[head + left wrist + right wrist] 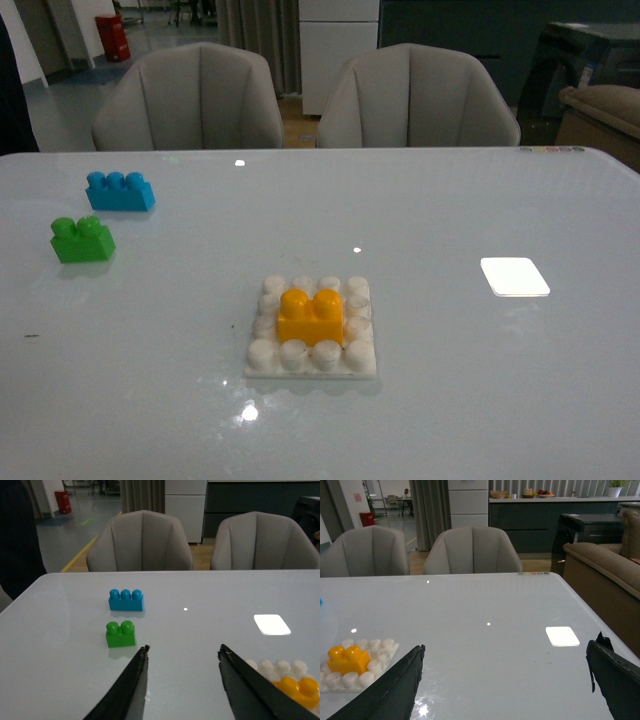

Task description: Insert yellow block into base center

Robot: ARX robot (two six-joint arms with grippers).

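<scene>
Tabletop is glossy, pale grey-white, w/ small ceiling-light glints and faint smudges. Yellow block sits pressed onto centre studs of the base, white studs ringing it on all sides; base lies flat mid-tabletop.

Left tool: fingers spread wide, nothing between them, hovering above bare tabletop. Base + yellow block are just off its right finger, partly cut by that finger in the left wrist view. Green brick is ahead of the left finger, near it; blue brick further ahead beyond the green one, the two apart, not touching.

Right tool: also spread very wide, empty. Base w/ yellow block lies just outside its left finger; a flat bright white patch sits ahead, between the fingers but nearer the right one.

Neither tool shows in the front view.

Room: two light grey padded chairs at the far tabletop edge, dim light. Behind: grey curtain, white cabinet, dark counter w/ bowls on top, red object on the floor far left, brown sofa off to the right.
</scene>
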